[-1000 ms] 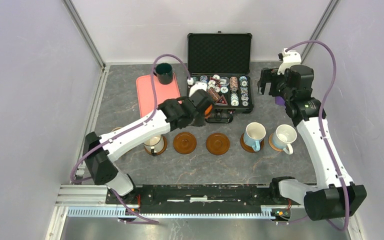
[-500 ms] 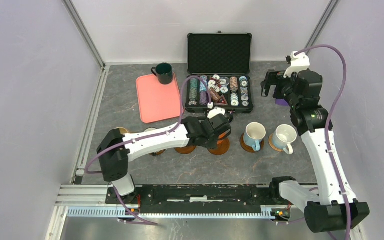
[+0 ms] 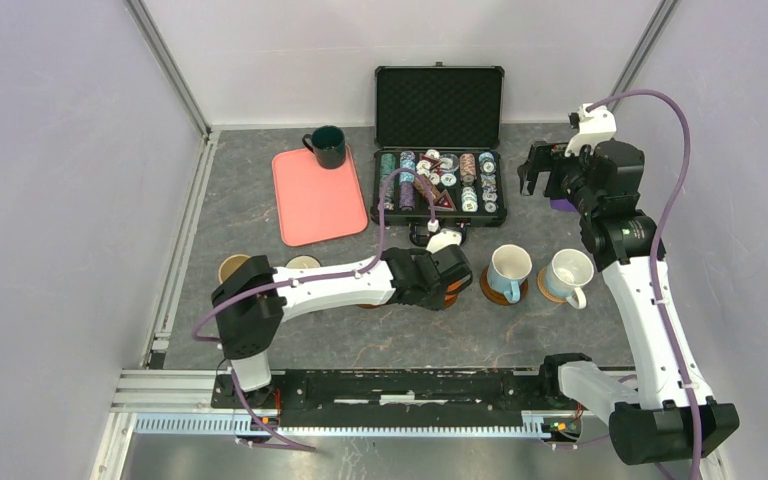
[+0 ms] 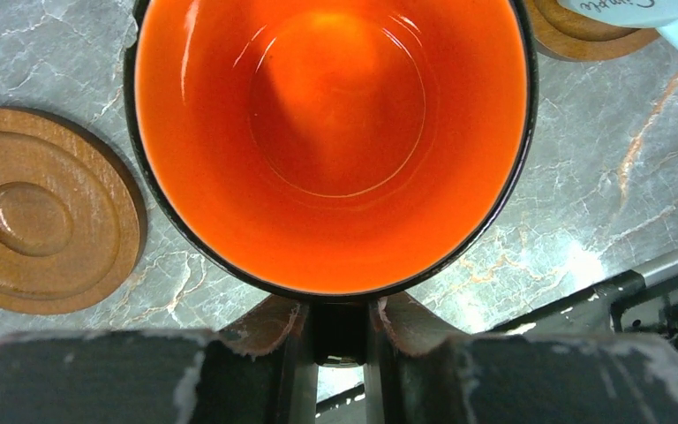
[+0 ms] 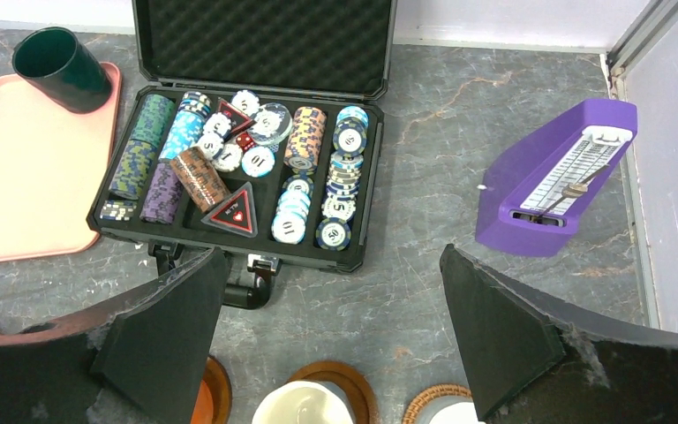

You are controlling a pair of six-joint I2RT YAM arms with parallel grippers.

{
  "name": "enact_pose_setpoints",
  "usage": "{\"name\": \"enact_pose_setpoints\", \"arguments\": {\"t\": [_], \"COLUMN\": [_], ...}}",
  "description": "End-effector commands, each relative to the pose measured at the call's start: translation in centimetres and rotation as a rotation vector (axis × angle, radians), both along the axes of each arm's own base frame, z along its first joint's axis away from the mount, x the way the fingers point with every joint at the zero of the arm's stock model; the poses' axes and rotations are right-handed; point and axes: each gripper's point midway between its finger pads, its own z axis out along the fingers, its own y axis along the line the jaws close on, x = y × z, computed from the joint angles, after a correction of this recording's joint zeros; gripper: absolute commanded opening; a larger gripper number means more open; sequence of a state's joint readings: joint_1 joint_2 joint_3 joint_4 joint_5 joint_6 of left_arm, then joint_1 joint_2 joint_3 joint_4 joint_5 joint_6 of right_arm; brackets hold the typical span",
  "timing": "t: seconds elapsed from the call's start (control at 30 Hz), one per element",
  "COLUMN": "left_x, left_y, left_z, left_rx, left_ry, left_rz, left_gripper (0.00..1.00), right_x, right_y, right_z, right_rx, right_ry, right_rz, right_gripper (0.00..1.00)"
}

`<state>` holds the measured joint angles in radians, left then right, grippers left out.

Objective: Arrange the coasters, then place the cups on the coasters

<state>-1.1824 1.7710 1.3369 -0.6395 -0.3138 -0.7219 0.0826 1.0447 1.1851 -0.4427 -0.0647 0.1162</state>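
Your left gripper is clamped tight on the handle of the orange mug, one finger pressed to each side of it. In the left wrist view the mug stands upright with its long axis vertical and its mouth facing straight up at the camera. Its handle points to 6 o'clock, back into the jaws. A bare brown coaster lies flat on the table at 9 o'clock of the mug, close beside it but apart. At 2 o'clock you see the edge of another coaster, the one under the light blue mug. You cannot tell whether the orange mug rests on a coaster, because its body hides whatever is beneath it.

From above, the orange mug sits in the row at 9 o'clock of the light blue mug, with the white mug further along at 3 o'clock. The dark green mug stands on the far corner of the pink tray.

Your right gripper hangs with its jaws spread wide, holding nothing, near the open poker chip case.
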Motion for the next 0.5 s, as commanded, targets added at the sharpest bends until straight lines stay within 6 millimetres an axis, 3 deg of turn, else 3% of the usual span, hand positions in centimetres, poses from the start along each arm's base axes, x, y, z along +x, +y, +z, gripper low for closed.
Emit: {"name": "enact_pose_setpoints", "arguments": {"t": [0.0, 0.33, 0.4, 0.47], "left_x": [1.8, 1.3, 1.3, 1.1], "left_y": [-1.9, -1.4, -1.1, -0.7], "left_z": [0.9, -1.0, -1.3, -1.7], "left_rx": [-0.082, -0.047, -0.029, -0.013], "left_ry": [-0.074, -0.046, -0.043, -0.036], "left_rz": [0.073, 0.082, 0.084, 0.086], "left_gripper": [0.05, 0.10, 0.17, 0.30], "right_x": [-0.2, -0.3, -0.4, -0.4], "right_y": [0.2, 0.2, 0.2, 0.2], "right_z": [0.2, -0.3, -0.4, -0.6], "right_rx": [0.013, 0.010, 0.012, 0.013], "right_ry": [-0.006, 0.003, 0.007, 0.010], "right_rz": [0.010, 0.016, 0.015, 0.015], "right_gripper": [0.98, 0.98, 0.98, 0.98]}}
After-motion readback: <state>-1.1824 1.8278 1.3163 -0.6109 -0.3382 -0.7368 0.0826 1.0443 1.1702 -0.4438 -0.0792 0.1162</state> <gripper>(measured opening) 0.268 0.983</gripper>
